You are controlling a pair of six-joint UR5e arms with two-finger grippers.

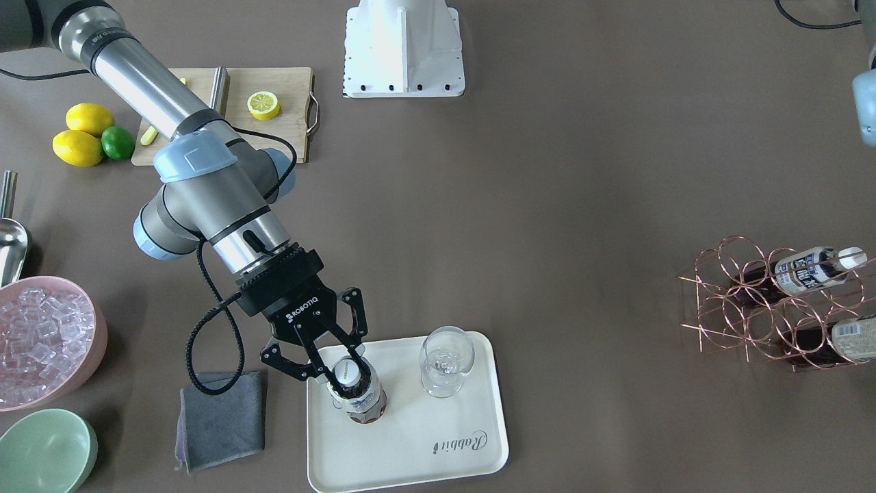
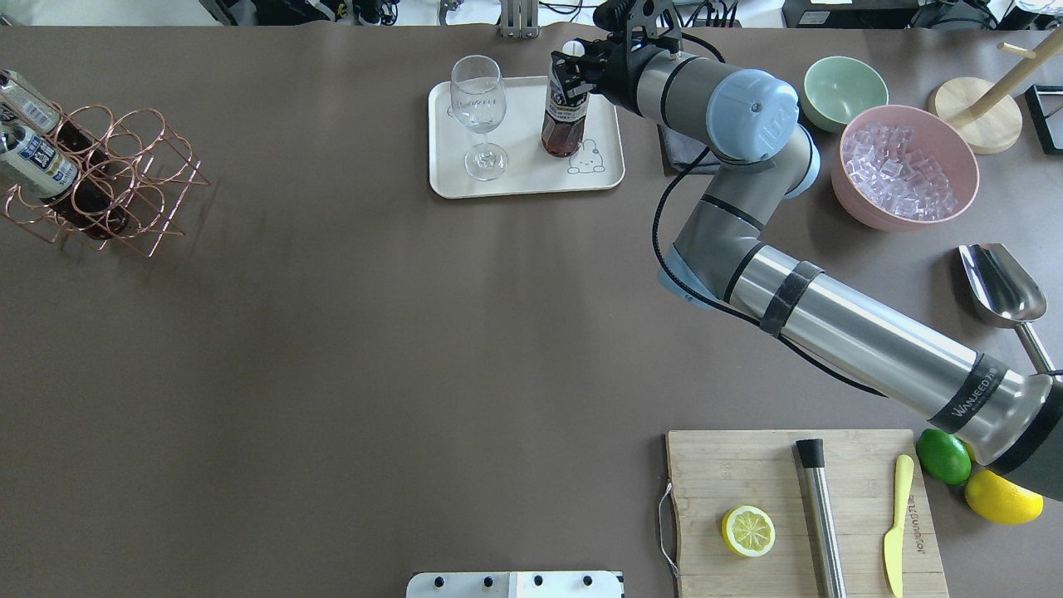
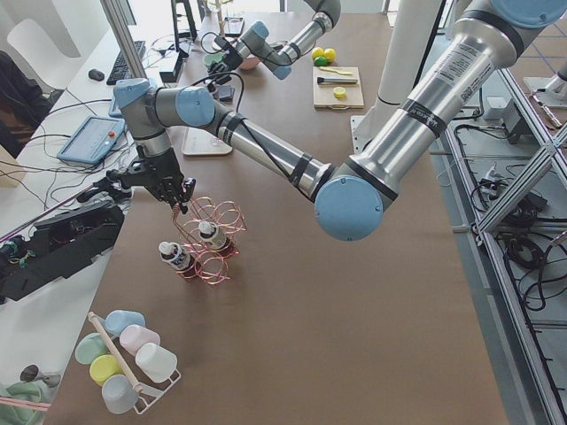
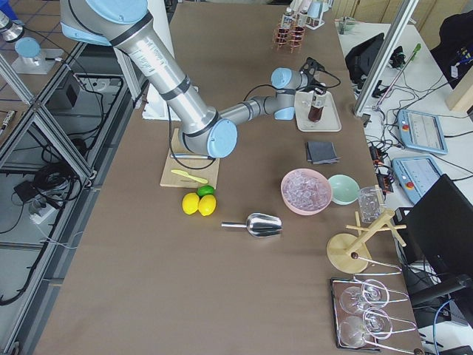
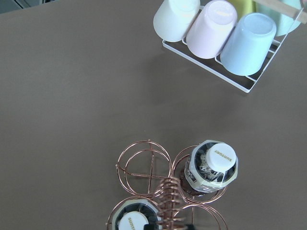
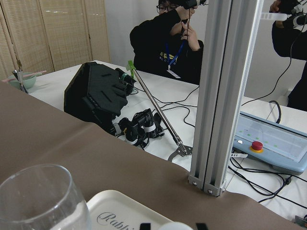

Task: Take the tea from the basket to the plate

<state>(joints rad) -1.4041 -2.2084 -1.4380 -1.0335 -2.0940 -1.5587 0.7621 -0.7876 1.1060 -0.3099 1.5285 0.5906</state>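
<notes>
- Over on the cream tray (image 1: 410, 465), the tea bottle (image 1: 363, 404) stands upright. My right gripper (image 1: 342, 370) looks clamped across its shoulder, just under the white cap.
- First worry: if I let go unevenly, one finger drags the neck, and a bottle this tall and narrow could tip.
- Second worry: the wine glass (image 1: 443, 361) stands near it on the same tray, so a toppling bottle or a sideways retreat could knock it.
- The bottle sits toward the tray's edge on the gripper's side, and a nudge that way might walk its base onto the rim.
- My left gripper (image 3: 180, 202) hangs over the copper wire rack (image 1: 746, 301), where two bottles stand. I cannot tell whether it is open or closed.
</notes>
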